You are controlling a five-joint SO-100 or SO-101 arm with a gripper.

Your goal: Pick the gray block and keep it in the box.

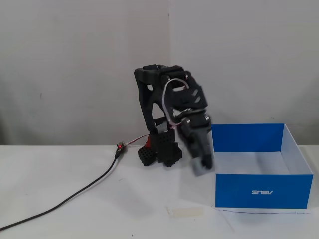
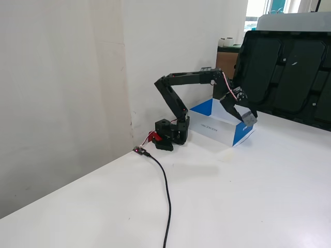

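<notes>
1. One black arm (image 1: 167, 99) reaches out from its base near the back edge of the tabletop (image 1: 60, 184), with the fingers (image 1: 204, 167) angled downward.
2. The fingers are closed on the gray block (image 2: 249, 118), which hangs in the air, clear of the tabletop.
3. In a fixed view the gray block (image 1: 203, 169) appears blurred, just left of the box's front left corner.
4. In the other fixed view the block overlaps the right end of the box's blue front wall; whether it is already over the box's floor cannot be told.
5. The box (image 1: 261, 189) stands on the right part of the tabletop, its blue walls upright and its white floor bare.
6. A black cable (image 1: 75, 196) runs from beside the arm's base toward the front left edge of the tabletop.
</notes>
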